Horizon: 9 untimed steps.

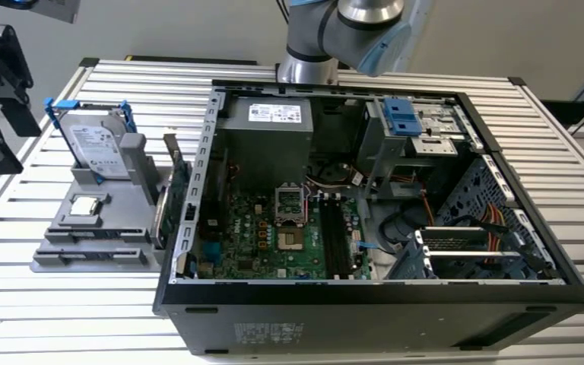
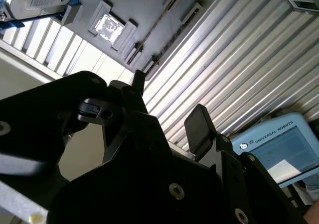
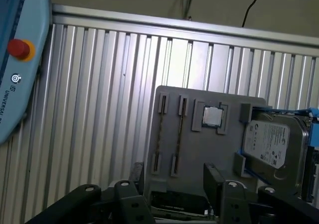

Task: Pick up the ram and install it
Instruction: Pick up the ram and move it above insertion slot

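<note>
Exterior view, computer case (image 1: pixel 373 296) beside grey holder (image 1: pixel 89 255) with hard drive (image 1: pixel 94 148), first wrist view, pincer (image 3: pixel 174 171) wide, empty

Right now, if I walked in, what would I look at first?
The big black computer case lies open on the slatted table, green motherboard showing. At the exterior view's left, a silver hard drive in a blue frame stands in a grey holder. The open black claw points toward that holder in the first wrist view.
</note>
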### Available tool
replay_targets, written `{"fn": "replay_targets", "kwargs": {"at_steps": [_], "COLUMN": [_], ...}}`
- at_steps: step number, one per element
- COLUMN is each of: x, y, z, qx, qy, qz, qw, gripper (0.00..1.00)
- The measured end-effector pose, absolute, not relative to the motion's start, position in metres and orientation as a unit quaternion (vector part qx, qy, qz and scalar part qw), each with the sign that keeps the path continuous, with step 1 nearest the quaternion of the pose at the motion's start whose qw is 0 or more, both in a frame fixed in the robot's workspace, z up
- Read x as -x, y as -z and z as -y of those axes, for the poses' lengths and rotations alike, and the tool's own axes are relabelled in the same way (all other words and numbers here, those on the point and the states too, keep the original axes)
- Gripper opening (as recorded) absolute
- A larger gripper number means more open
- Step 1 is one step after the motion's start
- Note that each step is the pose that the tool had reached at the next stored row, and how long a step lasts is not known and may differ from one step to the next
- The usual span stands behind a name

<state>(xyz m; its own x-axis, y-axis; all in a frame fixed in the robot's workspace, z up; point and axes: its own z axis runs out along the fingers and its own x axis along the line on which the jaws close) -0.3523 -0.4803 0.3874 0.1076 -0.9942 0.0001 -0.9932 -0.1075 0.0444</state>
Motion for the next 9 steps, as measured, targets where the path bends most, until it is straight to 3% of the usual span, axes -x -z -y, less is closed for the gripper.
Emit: {"fn": "replay_targets", "kwargs": {"at_steps": [9], "x": [0.3526], "y": [-0.3822], "z": [0.4792], "qx": [-0.719], "qy": [0.009], "qz": [0.695], "qw": [0.010], "gripper": [1.00]}}
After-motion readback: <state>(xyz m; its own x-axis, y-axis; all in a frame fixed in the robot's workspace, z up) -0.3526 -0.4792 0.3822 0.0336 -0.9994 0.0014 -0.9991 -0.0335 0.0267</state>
